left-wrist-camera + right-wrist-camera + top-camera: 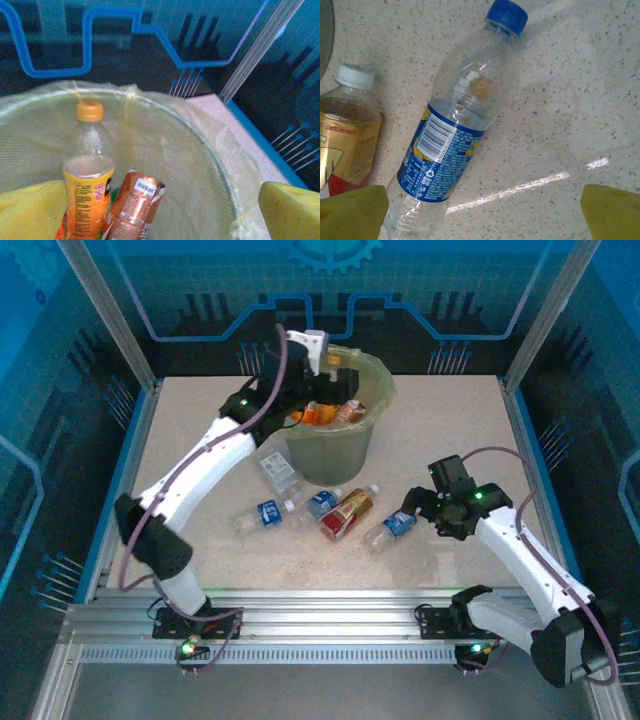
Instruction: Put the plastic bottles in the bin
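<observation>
- My left gripper (160, 212) is spread wide and empty over the bin (215, 165).
- My right gripper (480, 210) gapes, holding nothing, above the blue-label bottle (445, 150), lower left of frame.
- The bottle lies off-centre, so closing could roll it away.

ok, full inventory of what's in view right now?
bin: 1, olive green with yellow-green liner, far centre of the table
orange-cap bottle: 1, yellow-orange label, upright inside the bin
copper-label bottle: 1, leaning beside it in the bin
blue-label bottles: 3, clear, lying on the table in front of the bin
red-gold bottle: 1, white cap, lying between two blue-label ones
pale-label bottle: 1, clear, lying by the bin's left base
table: 1, speckled beige
left gripper: 1, yellow fingers, open, over the bin mouth
right gripper: 1, yellow fingers, open, above the rightmost blue-label bottle
</observation>
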You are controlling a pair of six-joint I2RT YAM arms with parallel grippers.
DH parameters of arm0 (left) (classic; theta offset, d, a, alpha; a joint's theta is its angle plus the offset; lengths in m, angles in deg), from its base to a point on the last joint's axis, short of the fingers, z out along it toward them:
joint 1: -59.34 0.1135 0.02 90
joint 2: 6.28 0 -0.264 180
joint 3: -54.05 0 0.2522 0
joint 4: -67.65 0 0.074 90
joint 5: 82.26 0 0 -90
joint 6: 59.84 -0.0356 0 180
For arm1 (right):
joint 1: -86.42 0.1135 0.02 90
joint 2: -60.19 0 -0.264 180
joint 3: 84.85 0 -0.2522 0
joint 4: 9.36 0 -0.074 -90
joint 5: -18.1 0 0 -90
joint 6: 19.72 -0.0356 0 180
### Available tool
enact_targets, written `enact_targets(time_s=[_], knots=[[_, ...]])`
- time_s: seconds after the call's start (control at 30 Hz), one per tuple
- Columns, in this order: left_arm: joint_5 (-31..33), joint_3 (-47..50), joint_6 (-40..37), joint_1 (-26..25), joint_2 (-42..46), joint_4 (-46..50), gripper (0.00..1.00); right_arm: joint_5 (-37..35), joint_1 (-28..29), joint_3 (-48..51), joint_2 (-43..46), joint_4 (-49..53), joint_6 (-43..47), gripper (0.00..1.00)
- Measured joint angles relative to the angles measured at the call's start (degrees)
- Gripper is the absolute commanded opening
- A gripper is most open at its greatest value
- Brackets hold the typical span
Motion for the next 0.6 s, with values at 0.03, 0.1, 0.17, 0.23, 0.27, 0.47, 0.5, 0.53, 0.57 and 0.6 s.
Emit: enact_targets(time_s=[0.03, 0.1, 0.17, 0.23, 0.27, 0.47, 0.5, 0.53, 0.57, 0.6], knots=[[0.4, 2.3, 0.3, 0.0, 2.5, -1.1, 0.99, 0.5, 0.0, 0.2, -0.6, -0.4, -0.3, 1.0], [1.2, 6.6, 0.9, 0.0, 7.1, -3.4, 0.99, 1.2, 0.0, 0.2, -1.8, -1.2, -0.6, 1.0], [2.4, 11.6, 1.4, 0.0, 11.8, -6.1, 0.99, 2.1, 0.0, 0.2, -3.1, -2.2, -0.9, 1.0], [3.5, 16.2, 1.9, 0.0, 15.6, -8.0, 0.99, 2.8, 0.0, 0.2, -4.3, -3.2, -1.0, 1.0], [4.3, 18.6, 2.4, 0.0, 17.6, -8.9, 0.99, 3.1, 0.0, 0.2, -5.1, -3.7, -1.2, 1.0], [9.8, 30.7, 4.5, 0.0, 26.5, -11.2, 0.99, 4.3, 0.0, 0.2, -8.6, -6.3, -1.7, 1.0], [10.6, 32.2, 5.0, 0.1, 27.7, -11.1, 0.99, 4.5, 0.0, 0.2, -9.1, -6.5, -1.8, 1.0], [11.5, 34.0, 5.7, 0.1, 29.2, -11.3, 0.99, 4.5, 0.0, 0.2, -9.6, -6.9, -1.8, 1.0], [12.3, 35.5, 6.3, 0.2, 30.5, -11.1, 0.99, 4.5, 0.0, 0.2, -10.1, -7.3, -1.8, 1.0], [13.1, 36.7, 7.0, 0.2, 31.6, -11.1, 0.99, 4.5, 0.0, 0.2, -10.5, -7.6, -1.8, 1.0]])
